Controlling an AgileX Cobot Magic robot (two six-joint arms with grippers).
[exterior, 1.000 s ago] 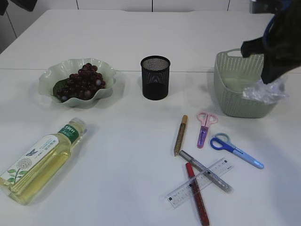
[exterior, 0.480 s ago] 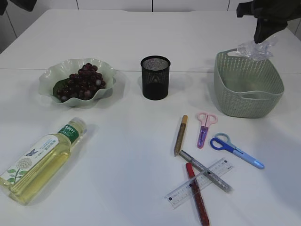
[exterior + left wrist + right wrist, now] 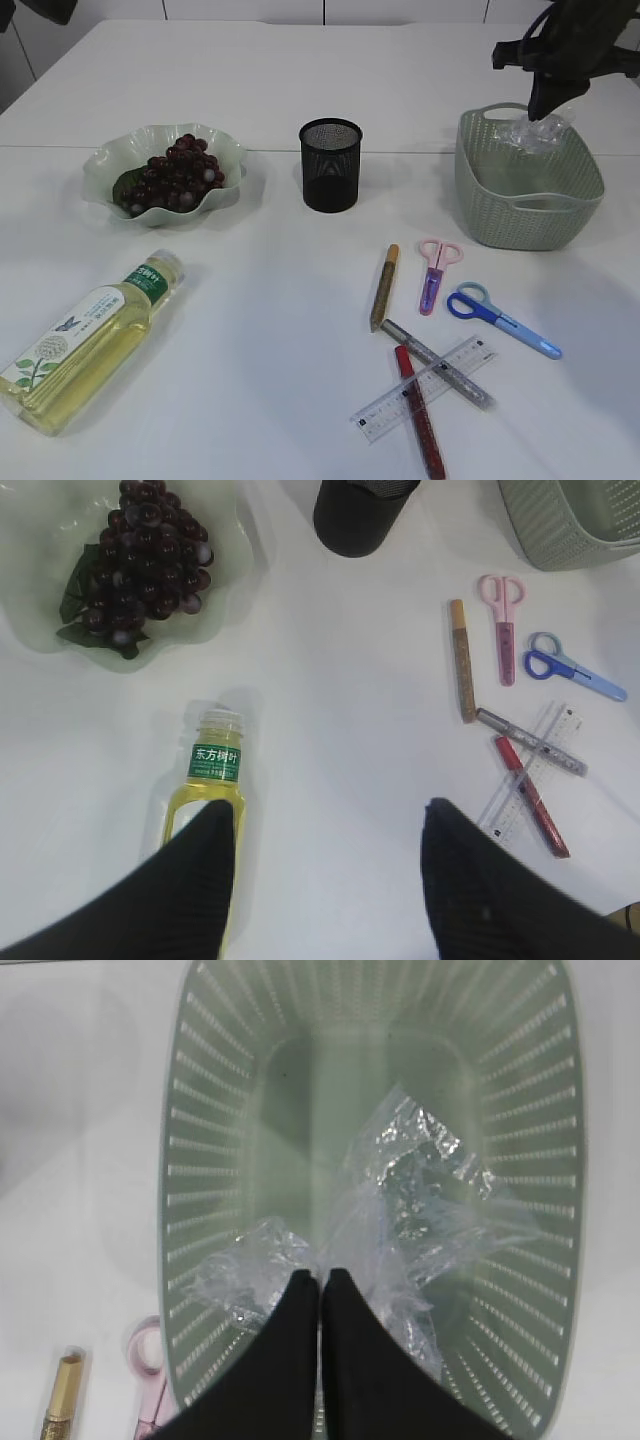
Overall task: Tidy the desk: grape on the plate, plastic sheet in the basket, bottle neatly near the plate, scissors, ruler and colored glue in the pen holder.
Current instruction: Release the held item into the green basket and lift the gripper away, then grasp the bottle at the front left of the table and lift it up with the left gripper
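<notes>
My right gripper (image 3: pixel 543 108) (image 3: pixel 321 1276) is shut on the crumpled clear plastic sheet (image 3: pixel 535 132) (image 3: pixel 420 1185), which hangs over the back part of the green basket (image 3: pixel 520 215) (image 3: pixel 200 1210). The left gripper (image 3: pixel 325 810) hovers open and holds nothing, high above the table, beside the yellow bottle (image 3: pixel 85 340) (image 3: pixel 205 780) lying on its side. Grapes (image 3: pixel 175 175) lie on the green plate (image 3: pixel 100 165). The black mesh pen holder (image 3: pixel 330 165) stands at the centre. Pink scissors (image 3: pixel 435 270), blue scissors (image 3: pixel 500 318), a clear ruler (image 3: pixel 425 388) and gold (image 3: pixel 384 285), silver (image 3: pixel 440 365) and red (image 3: pixel 420 415) glue pens lie at the front right.
The silver and red glue pens cross over the ruler. Bare white table (image 3: pixel 270 300) lies between the bottle and the pens. The basket stands at the right, behind the scissors.
The right gripper lifted the plastic sheet from the basket's right front side up and back. It now holds it a little lower, over the basket's rear. The left gripper's surroundings have not changed.
</notes>
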